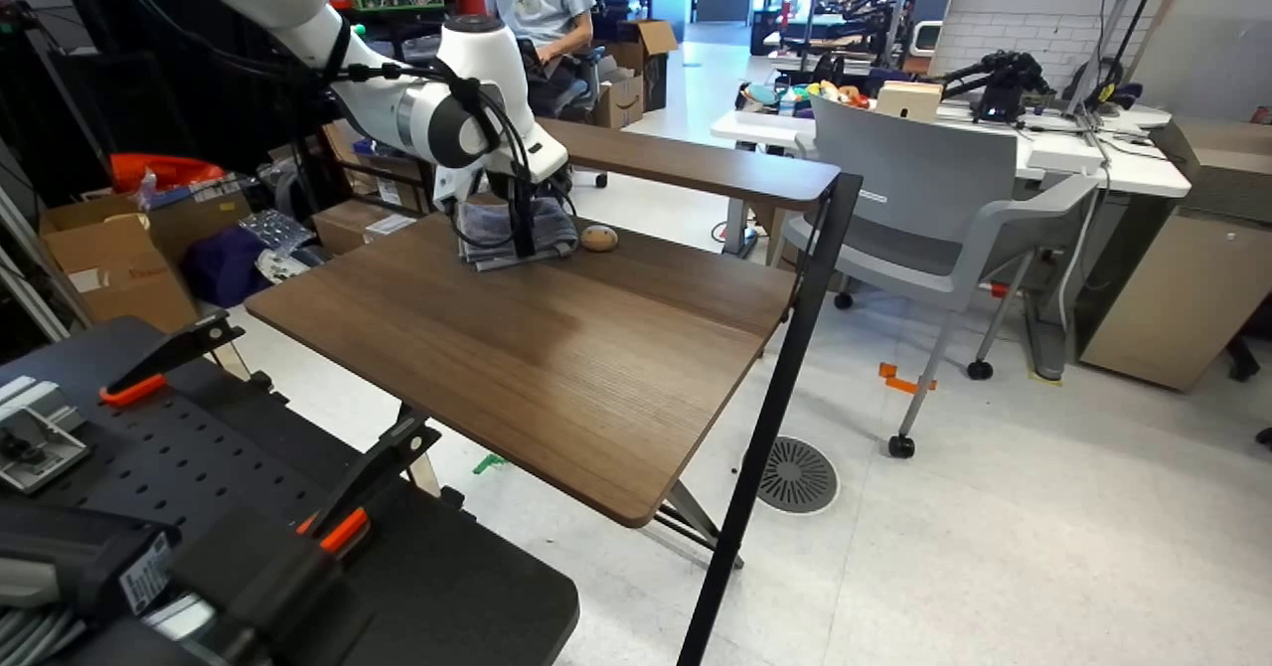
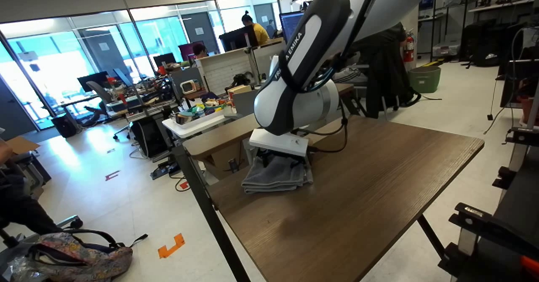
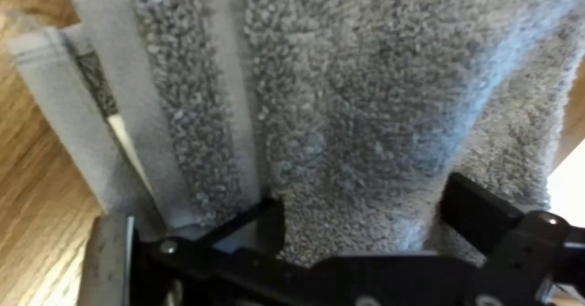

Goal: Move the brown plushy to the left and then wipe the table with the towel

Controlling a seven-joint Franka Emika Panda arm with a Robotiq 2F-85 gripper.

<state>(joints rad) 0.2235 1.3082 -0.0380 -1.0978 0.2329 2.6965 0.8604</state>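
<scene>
Claw (image 3: 361, 201) set down at the folded towel (image 2: 276, 176), near the shelf-side edge of the table (image 1: 556, 338).
The towel was gray, looped pile with smooth, paler bands, folded into a layered stack; the brown plushy (image 1: 599, 239), a small rounded tan lump with dark spots, sat just beside it, near the same edge. The claw's black fingers (image 3: 272, 228) stood well apart with cloth filling the gap between them; whether they clamped it could not be told. The table was a flat, dark brown wood-grain top with rounded corners. A narrower raised shelf (image 1: 696, 164) ran along its far edge, and a black leg (image 1: 775, 398) stood by one corner. A gray chair (image 1: 909, 164) stood beyond that corner on a pale floor (image 1: 994, 557).
</scene>
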